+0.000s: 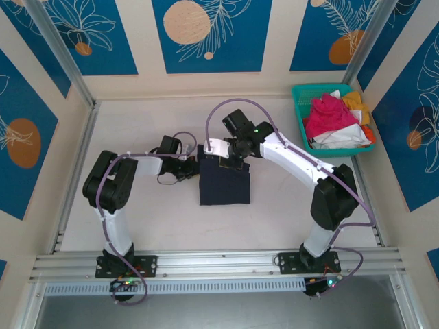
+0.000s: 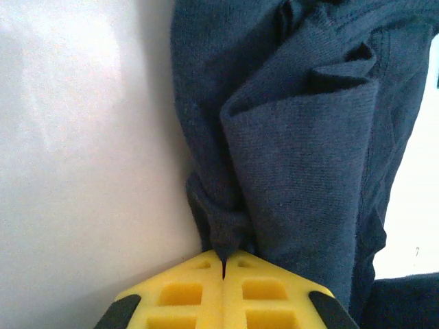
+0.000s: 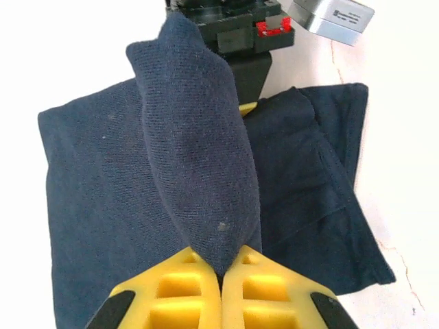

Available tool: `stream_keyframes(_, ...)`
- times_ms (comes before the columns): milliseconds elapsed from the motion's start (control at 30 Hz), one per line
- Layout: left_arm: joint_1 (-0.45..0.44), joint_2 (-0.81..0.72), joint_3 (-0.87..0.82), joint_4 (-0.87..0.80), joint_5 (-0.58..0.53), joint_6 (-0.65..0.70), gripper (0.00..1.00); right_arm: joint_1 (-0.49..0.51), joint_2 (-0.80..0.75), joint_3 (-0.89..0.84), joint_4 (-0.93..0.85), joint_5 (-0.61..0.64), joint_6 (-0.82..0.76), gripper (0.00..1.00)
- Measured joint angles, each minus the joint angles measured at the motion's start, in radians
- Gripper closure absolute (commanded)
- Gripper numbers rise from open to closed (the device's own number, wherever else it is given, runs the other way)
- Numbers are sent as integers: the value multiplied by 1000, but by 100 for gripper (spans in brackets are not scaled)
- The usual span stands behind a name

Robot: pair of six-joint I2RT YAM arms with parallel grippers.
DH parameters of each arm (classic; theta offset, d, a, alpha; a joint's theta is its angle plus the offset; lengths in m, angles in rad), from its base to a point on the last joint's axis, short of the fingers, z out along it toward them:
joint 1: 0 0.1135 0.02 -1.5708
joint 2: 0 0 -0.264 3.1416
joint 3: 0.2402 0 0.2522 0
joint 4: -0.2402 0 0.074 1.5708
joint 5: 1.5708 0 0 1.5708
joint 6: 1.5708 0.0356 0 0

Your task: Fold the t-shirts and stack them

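A dark navy t-shirt [image 1: 223,185] lies as a folded rectangle in the middle of the table. My left gripper [image 1: 193,165] is partway down its left edge, shut on a pinch of the navy cloth [image 2: 295,157], which bunches up from the yellow fingertips [image 2: 206,274]. My right gripper [image 1: 230,162] is at the shirt's top edge, shut on a raised fold of the same t-shirt [image 3: 199,171]. Magenta [image 1: 329,118], white [image 1: 337,139] and orange-yellow [image 1: 355,101] t-shirts sit heaped in the basket.
The teal mesh basket [image 1: 300,104] stands at the back right corner against the wall. Bare white table [image 1: 137,123] surrounds the navy shirt. The left arm's wrist [image 3: 233,31] shows just beyond the held fold in the right wrist view.
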Motion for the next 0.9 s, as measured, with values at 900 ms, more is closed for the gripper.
stream_keyframes(900,43,45,23,1,100,35,100,-82,317,289,55,-28,-80,100)
